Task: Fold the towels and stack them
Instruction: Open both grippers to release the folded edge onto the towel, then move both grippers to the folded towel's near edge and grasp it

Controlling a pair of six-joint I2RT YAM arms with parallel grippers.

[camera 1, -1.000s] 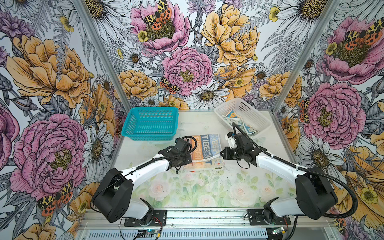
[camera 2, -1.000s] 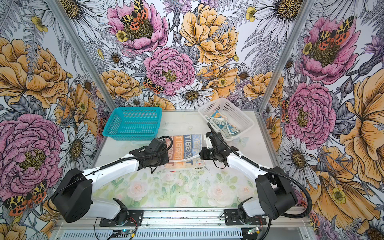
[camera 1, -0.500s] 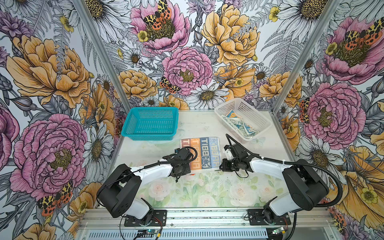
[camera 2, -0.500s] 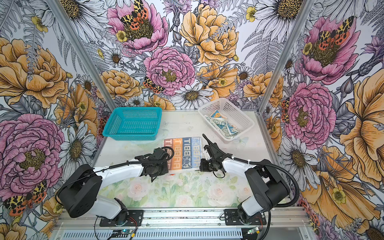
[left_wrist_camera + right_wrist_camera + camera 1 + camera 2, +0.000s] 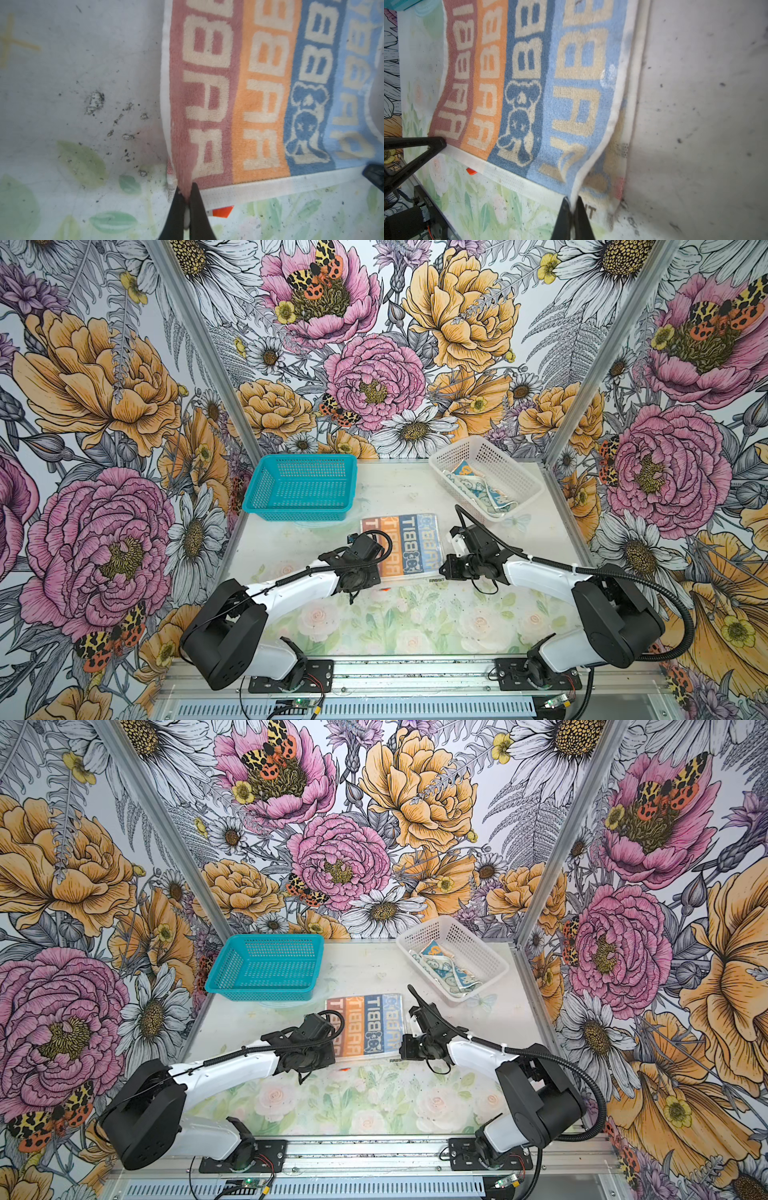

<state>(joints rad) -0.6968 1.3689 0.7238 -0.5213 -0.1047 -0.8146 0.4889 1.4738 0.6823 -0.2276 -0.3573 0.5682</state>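
Observation:
A towel (image 5: 409,545) (image 5: 368,1025) with pink, orange and blue lettered stripes lies doubled over at the table's middle. My left gripper (image 5: 186,192) is shut on the upper layer's near-left corner. My right gripper (image 5: 572,204) is shut on its near-right corner, with the lower layer showing beneath. In both top views the left gripper (image 5: 376,577) and the right gripper (image 5: 443,572) sit low at those corners. A teal bunny-print towel (image 5: 478,489) and an orange-patterned towel (image 5: 463,468) lie crumpled in the white basket (image 5: 523,477).
A teal basket (image 5: 303,489) with nothing in it stands at the back left, just behind the striped towel. The white basket stands at the back right against the wall. A small orange tag (image 5: 222,211) pokes out under the towel's near edge.
Both grippers have come down and toward the front with the towel's edge. The raised layer now lies flat over the lower one. Little has moved in the last half second.

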